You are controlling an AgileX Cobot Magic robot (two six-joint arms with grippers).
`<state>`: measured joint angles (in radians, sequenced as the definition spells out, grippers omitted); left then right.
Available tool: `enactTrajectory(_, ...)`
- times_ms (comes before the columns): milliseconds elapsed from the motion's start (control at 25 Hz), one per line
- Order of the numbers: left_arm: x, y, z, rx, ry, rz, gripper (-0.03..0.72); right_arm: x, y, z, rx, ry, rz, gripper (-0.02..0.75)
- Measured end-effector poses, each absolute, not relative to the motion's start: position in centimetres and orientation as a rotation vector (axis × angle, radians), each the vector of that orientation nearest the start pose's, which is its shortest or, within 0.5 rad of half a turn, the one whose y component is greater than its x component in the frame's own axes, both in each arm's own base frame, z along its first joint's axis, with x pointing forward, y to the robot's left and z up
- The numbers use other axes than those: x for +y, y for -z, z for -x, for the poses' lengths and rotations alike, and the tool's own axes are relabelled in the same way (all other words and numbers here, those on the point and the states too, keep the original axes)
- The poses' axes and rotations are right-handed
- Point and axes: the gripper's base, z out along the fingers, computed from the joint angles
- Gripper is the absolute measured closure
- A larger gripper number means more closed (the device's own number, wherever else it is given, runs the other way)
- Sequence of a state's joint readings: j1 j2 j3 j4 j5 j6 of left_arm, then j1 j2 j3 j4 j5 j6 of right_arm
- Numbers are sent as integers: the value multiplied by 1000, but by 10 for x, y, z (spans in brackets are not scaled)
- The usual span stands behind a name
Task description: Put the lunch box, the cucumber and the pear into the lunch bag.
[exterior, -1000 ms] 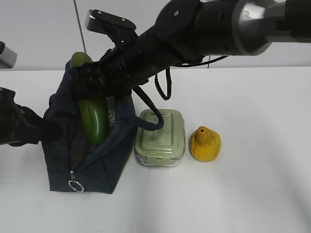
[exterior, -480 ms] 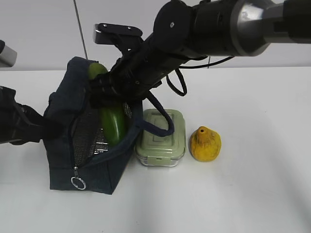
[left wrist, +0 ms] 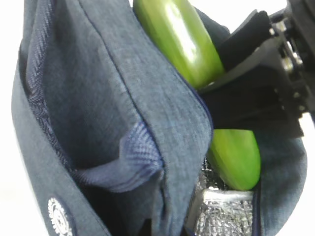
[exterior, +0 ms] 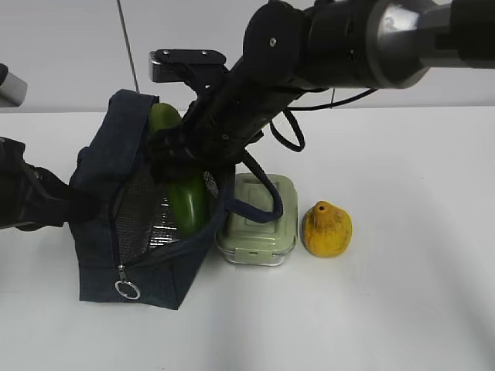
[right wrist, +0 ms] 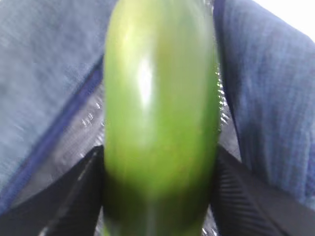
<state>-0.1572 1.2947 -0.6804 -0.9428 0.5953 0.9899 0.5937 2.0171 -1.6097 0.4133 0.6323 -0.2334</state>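
One lunch bag [exterior: 143,232] is seen at the lower left of the exterior view, its mouth open. One lunch box [exterior: 257,220] stands just right of it — one pear [exterior: 326,229] further right. One cucumber [exterior: 184,193], between the right gripper's opening fingers, is tilted into the bag. The left gripper is shut.

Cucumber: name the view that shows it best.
The exterior view: the cucumber stands steeply in the open lunch bag, mid-length between the right pincer's opening fingers. The left wrist view shows both its ends around the pincer's black fingers; the right wrist view is a blurred close-up.
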Motion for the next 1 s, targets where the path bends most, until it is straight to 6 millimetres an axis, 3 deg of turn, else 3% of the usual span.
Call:
enactTrajectory(640, -78, -234, -229, 2361, 579, -549, 688, 271, -241, -366, 2462, -531, 772, 230)
enactTrajectory(840, -77, -234, -229, 2360, 577, -548, 688, 271, -243, -367, 2457, -530, 775, 163)
enactTrajectory(1000, -77, -235, -230, 2357, 570, -545, 688, 275, -260, -370, 2422, -548, 777, 135)
